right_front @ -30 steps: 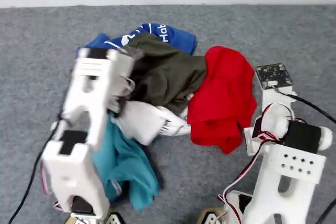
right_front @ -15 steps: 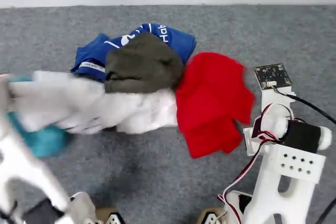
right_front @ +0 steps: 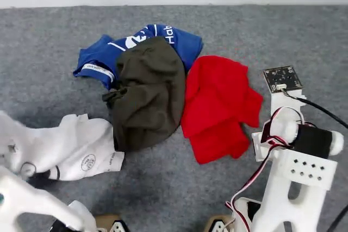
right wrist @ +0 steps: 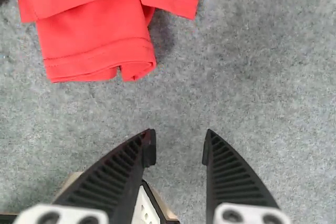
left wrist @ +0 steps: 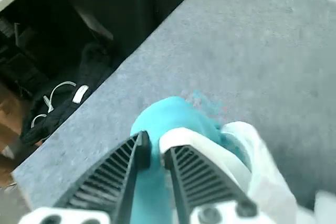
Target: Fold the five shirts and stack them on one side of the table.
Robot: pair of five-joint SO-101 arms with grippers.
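pinching teal shirt [left wrist: 176, 115] w/ left hand [left wrist: 154, 148], right hand [right wrist: 179, 140] spread above table [right wrist: 262, 77].

Crumpled blue shirt [right_front: 95, 58] under olive shirt [right_front: 149, 96], red shirt [right_front: 217, 107] beside, white shirt [right_front: 81, 148] bunched, teal shirt [left wrist: 170, 116] against it

Grey counter [right_front: 283, 36]. Blue shirt [right_front: 95, 56] upper left of centre, olive shirt [right_front: 149, 96] lying over it. Red shirt [right_front: 217, 107] touching olive shirt's right edge. White shirt [right_front: 76, 148] lower left. Arm [right_front: 293, 172] lower right.
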